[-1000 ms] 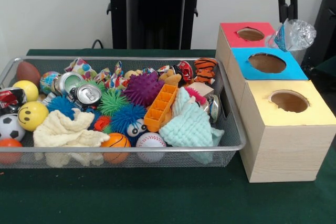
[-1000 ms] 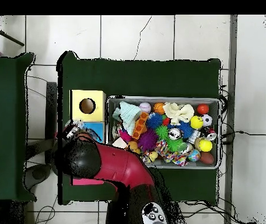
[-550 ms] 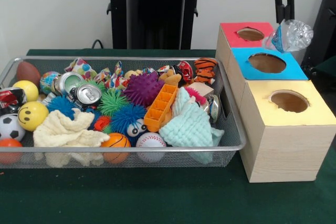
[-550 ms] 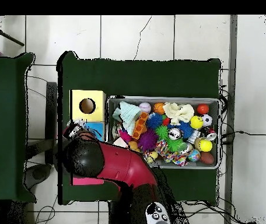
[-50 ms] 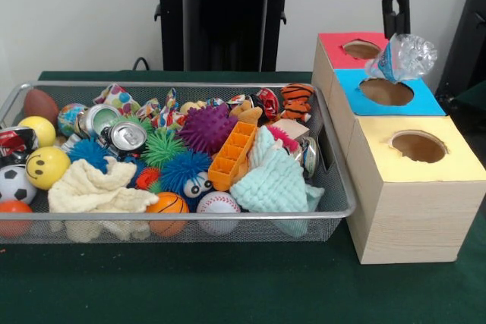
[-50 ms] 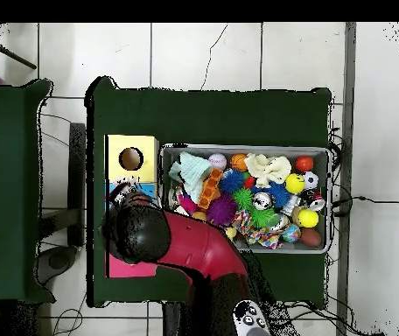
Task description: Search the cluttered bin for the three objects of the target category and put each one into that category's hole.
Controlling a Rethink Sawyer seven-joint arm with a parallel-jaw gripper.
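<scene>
Bottle (image 5: 404,57), clear crushed plastic w/ blue label, hangs in the air over the row of boxes, above the blue-topped box (image 5: 389,92), near its seam with the yellow-topped box. That's the item in play.

Near to far in front view: wire bin (image 5: 228,214) packed w/ balls, cloths, spiky toys, crushed cans (image 5: 125,136); to its side the yellow-topped box (image 5: 418,149) nearest, then blue, then red.

Step in hand, judging by pose: carry-to-hole, drop not yet done. Next move prob needs centring the bottle over the right hole, then lowering so it clears the rim before release. Which hole is the target I can't tell.

Gripper (image 5: 396,29) comes down from above, jaws closed on the bottle's top. Fingertips mostly hidden behind the plastic. Overhead, arm (image 6: 172,245) covers red box and most of blue; bottle barely readable there.
</scene>
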